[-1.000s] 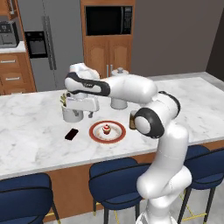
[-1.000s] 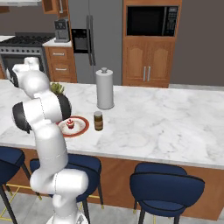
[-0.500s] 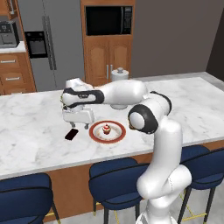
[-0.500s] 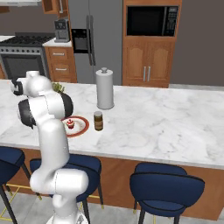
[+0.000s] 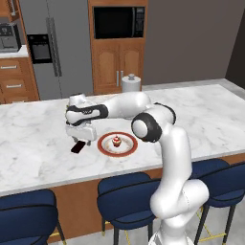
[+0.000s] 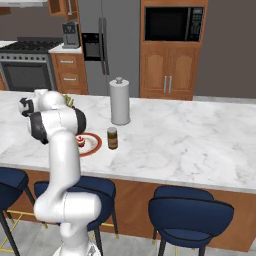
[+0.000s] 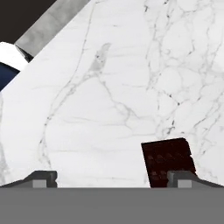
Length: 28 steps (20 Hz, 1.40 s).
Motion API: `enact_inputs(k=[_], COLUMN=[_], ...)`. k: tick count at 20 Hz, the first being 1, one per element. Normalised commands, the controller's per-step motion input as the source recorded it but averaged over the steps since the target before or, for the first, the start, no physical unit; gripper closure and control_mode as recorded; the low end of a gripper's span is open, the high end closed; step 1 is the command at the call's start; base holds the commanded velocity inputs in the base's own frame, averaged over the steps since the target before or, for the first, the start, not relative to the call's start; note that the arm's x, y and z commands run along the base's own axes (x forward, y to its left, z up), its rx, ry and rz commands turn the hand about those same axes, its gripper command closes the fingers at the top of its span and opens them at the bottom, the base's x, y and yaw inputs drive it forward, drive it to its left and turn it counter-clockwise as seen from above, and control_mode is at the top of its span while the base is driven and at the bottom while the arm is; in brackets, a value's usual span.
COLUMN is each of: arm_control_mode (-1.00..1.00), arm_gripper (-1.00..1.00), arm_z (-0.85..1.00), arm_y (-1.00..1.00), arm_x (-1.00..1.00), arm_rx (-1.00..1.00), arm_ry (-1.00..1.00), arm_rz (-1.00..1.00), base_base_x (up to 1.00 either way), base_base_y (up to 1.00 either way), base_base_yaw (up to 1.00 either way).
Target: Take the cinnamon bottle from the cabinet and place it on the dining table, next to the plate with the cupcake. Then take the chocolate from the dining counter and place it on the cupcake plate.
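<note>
A white robot arm reaches left over the dining table (image 5: 38,139), its gripper (image 5: 80,139) poised low above the chocolate (image 5: 77,147), just beside the plate (image 5: 117,144) bearing 1 cupcake (image 5: 116,140).

I see white grey-veined marble, smooth, on the dining table (image 5: 43,139); wood base. The chocolate (image 7: 168,162) looks matt dark, gridded surface. Plate (image 5: 117,145) glossy, red-orange rim. Stools (image 6: 190,215) navy, smooth cushions. Paper-towel roll (image 6: 120,102) pale, matt.

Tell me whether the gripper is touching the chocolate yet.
Cannot tell. In the hand view the chocolate meets the right fingertip at the frame's bottom; the left base view shows the gripper low over it, contact unclear.
</note>
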Motion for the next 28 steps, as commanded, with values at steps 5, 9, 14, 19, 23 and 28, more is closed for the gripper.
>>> enact_inputs(k=[5,9,14,19,23,28], arm_control_mode=[-1.00,-1.00,-1.00,-1.00,-1.00,-1.00], arm_gripper=[-1.00,-1.00,-1.00,-1.00,-1.00,1.00], arm_z=[-0.36,-0.15,-0.34,-0.31,-0.34,-0.52], arm_y=[0.06,0.19,0.08,0.01,0.00,-0.17], arm_x=[0.32,0.26,0.02,0.00,0.00,-0.23], arm_rx=[0.00,0.00,0.00,0.00,0.00,0.01], arm_ry=[0.00,0.00,-0.06,-0.10,-0.10,-0.14], arm_rz=[0.01,0.00,0.00,0.00,0.00,0.00], base_base_x=[0.00,0.00,0.00,0.00,0.00,0.00], base_base_y=[0.00,0.00,0.00,0.00,0.00,0.00], base_base_yaw=[0.00,0.00,0.00,0.00,0.00,0.00])
